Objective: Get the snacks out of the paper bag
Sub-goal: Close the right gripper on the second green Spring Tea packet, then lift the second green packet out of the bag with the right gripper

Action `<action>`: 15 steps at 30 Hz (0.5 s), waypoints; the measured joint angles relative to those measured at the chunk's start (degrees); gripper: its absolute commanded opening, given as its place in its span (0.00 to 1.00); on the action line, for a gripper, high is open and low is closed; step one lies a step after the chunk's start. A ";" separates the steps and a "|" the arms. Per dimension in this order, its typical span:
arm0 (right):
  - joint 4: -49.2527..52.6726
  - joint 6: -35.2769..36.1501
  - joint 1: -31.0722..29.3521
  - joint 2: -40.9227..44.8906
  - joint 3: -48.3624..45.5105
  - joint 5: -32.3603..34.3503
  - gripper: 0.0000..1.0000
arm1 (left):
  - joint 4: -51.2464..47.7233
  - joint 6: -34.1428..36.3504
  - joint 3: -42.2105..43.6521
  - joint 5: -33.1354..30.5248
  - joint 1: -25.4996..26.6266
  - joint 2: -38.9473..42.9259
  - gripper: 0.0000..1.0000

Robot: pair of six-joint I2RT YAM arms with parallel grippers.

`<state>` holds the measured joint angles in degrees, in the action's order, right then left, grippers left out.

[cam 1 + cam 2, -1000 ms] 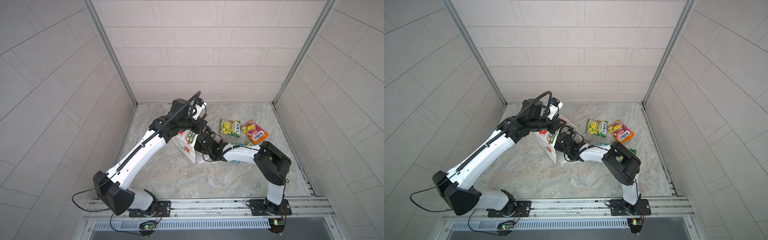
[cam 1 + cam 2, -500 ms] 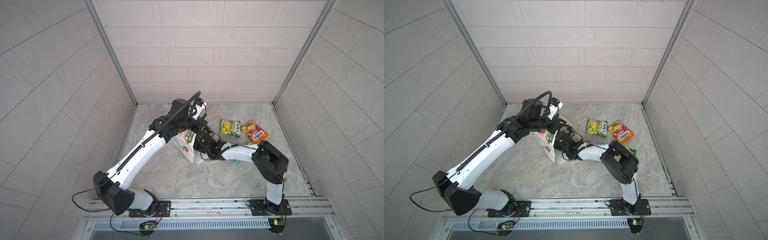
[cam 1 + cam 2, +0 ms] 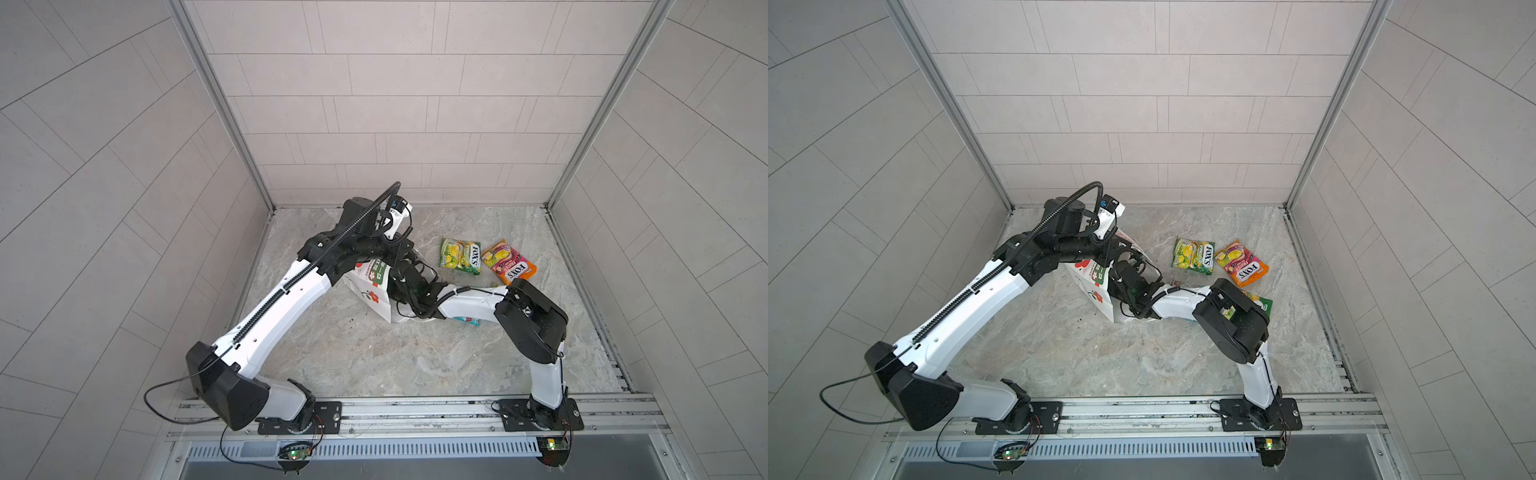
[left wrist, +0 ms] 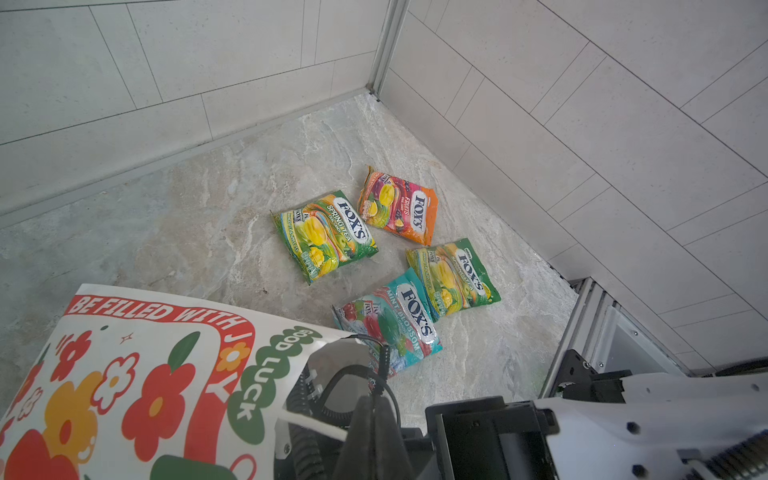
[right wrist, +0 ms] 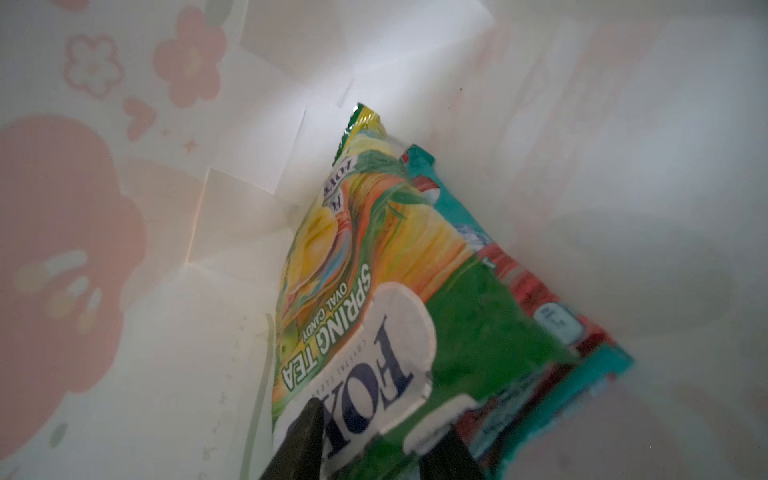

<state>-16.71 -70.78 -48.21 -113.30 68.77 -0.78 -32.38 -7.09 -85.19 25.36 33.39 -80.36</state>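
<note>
The paper bag (image 3: 374, 293) (image 3: 1096, 293) (image 4: 137, 374) lies tipped over, mouth toward the right arm. My left gripper (image 4: 376, 409) is shut on its white cord handle at the mouth. My right gripper (image 5: 374, 411) is inside the bag, hidden in both top views. Its jaws stand apart over the near end of a green-yellow snack (image 5: 353, 270), which lies on a teal-red one (image 5: 540, 324). On the floor outside lie a green-yellow pouch (image 3: 460, 256) (image 4: 326, 235), an orange-pink one (image 3: 509, 262) (image 4: 399, 205), another green-yellow one (image 4: 455, 276) and a teal-red one (image 4: 390, 320).
The right forearm (image 3: 469, 301) crosses low above the floor pouches nearest the bag. The back wall and right wall close in the floor behind the pouches. A metal rail (image 3: 415, 409) runs along the front edge.
My right arm has slid a little deeper into the bag, toward the left. The left arm and the bag have stayed where they were.
</note>
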 measured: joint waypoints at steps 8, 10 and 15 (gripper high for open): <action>-6.43 0.07 0.92 -1.84 0.00 -1.31 0.00 | -0.37 0.11 0.00 -0.39 0.00 0.00 0.00; -6.82 0.94 1.01 -1.75 -0.20 -1.64 0.00 | -0.37 0.15 0.00 -1.05 0.02 0.00 0.00; -6.64 4.68 1.11 1.27 -3.74 -1.60 0.00 | -0.48 0.57 0.00 -3.58 0.02 0.00 0.00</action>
<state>-23.35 -66.11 -47.09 -112.03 65.04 -2.37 -32.86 -6.52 -85.19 21.78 33.41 -80.36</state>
